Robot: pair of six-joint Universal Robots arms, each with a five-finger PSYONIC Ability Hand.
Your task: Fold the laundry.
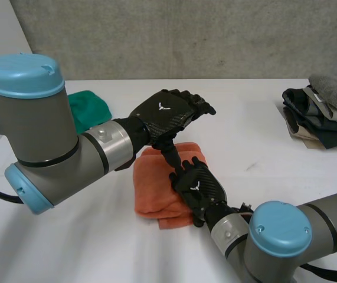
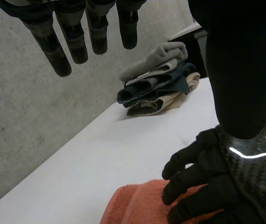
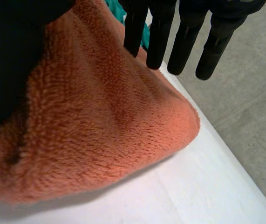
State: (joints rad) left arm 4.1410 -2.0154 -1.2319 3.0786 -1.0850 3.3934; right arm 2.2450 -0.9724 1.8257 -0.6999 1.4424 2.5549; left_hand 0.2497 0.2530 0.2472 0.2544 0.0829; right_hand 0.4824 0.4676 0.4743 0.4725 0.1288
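Observation:
A folded orange towel [image 1: 155,191] lies on the white table [image 1: 68,247] near the middle. My right hand [image 1: 195,186] rests palm down on the towel's right part, open, with nothing pinched; in the right wrist view its straight fingers [image 3: 185,39] reach over the towel [image 3: 100,130]. My left hand [image 1: 167,113] hovers open well above the towel's far edge and holds nothing. In the left wrist view its straight fingers [image 2: 72,39] hang in the air, with the right hand [image 2: 212,186] and the towel [image 2: 133,205] below them.
A green cloth [image 1: 88,109] lies at the far left behind my left arm. At the far right of the table stands a stack of folded grey, dark and beige clothes [image 1: 321,112], which the left wrist view has beyond the left hand's fingertips [image 2: 158,79].

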